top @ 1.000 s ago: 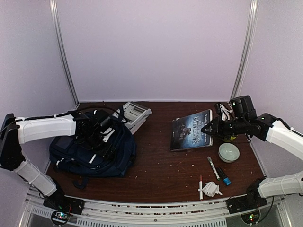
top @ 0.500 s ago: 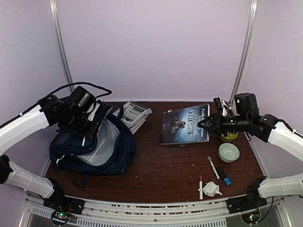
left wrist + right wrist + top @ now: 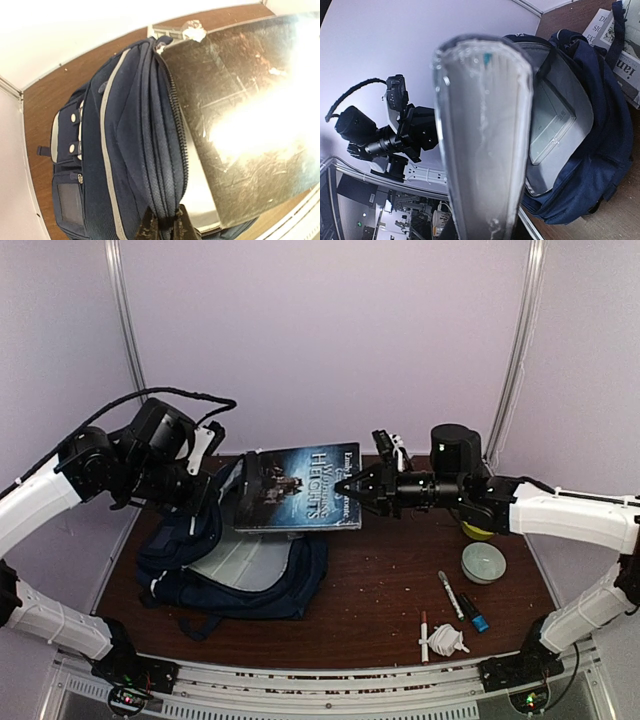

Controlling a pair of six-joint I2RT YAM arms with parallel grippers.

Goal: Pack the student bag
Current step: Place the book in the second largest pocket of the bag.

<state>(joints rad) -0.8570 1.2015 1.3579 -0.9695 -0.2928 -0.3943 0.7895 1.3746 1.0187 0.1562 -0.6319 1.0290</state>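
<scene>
Backpack of navy blue fabric [image 3: 180, 565] lies at the left of the worktop [image 3: 380, 590], its mouth now pulled up by the left gripper [image 3: 203, 502], which pinches the zipper rim. The right gripper [image 3: 352, 487], clamped on a dark hardcover book [image 3: 300, 490], has carried it over the opening. The right wrist view shows a white printed book [image 3: 620, 50] behind the backpack, hidden from above.

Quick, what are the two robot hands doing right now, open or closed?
Left gripper: closed, pinching the zipper edge of the student bag.
Right gripper: closed, holding the book by one edge.
</scene>
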